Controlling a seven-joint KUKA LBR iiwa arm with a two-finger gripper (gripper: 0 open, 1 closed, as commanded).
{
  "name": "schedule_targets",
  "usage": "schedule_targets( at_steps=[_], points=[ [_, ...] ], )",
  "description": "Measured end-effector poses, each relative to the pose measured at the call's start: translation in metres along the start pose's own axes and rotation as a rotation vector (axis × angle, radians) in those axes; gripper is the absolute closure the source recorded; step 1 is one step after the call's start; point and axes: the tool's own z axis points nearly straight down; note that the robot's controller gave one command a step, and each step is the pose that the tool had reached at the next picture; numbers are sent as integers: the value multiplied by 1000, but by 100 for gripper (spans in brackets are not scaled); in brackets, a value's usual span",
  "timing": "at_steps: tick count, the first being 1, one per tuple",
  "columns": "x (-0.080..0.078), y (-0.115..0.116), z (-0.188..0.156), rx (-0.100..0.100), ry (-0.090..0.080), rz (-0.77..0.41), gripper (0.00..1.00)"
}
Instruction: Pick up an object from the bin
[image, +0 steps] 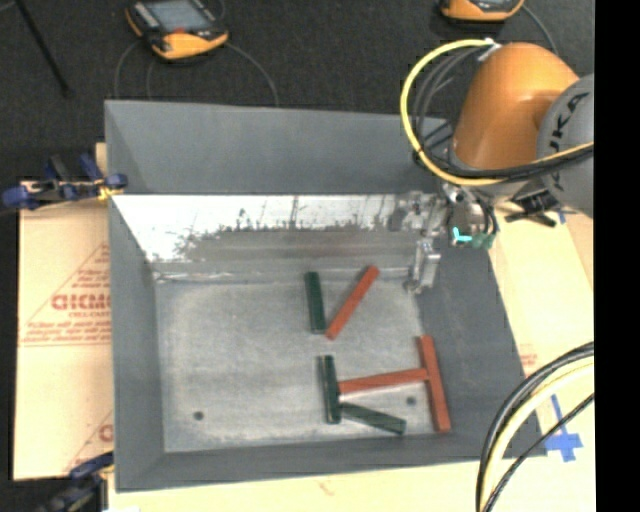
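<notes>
My gripper (422, 270) hangs at the back right of the bin, close to the rear wall and above the floor, with nothing seen in it. Nearest to it, a little to its left and lower, an orange-red stick (352, 301) lies slanted. That stick's lower end meets a dark green stick (314, 302) lying nearly straight front to back. Well in front of the gripper, a red stick (433, 383) runs along the right wall.
At the front right, a second red stick (383, 381) lies crosswise and touches the one by the wall. Two more green sticks (328, 389) (373, 418) lie by it. The arm with its orange cover and cables reaches in from the right.
</notes>
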Motion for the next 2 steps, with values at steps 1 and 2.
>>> schedule_targets(
  at_steps=[1,2],
  points=[
    [-2,0,-5,1,-8,-1,0],
    [11,-6,43,2,-14,1,0]
  ],
)
